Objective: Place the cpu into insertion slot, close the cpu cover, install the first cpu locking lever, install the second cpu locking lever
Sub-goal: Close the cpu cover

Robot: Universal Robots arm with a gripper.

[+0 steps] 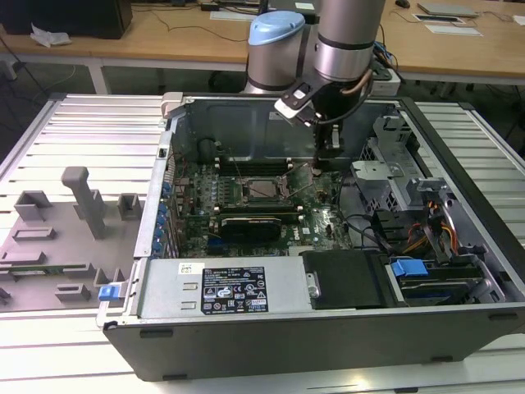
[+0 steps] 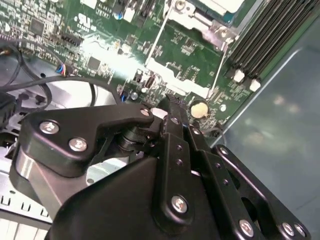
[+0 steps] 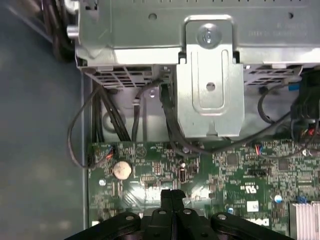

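Motherboard [image 3: 235, 172] beneath gripper [image 3: 172, 195], case wall [image 3: 40, 150] near.

I work in what looks like a robotics lab: an opened desktop computer case [image 1: 328, 345] lies on a ribbed aluminium worktop [image 1: 74, 123], grey moulded fixtures [image 1: 86, 197] sit beside it, and wooden office desks [image 1: 164, 41] strewn with cables stand behind.
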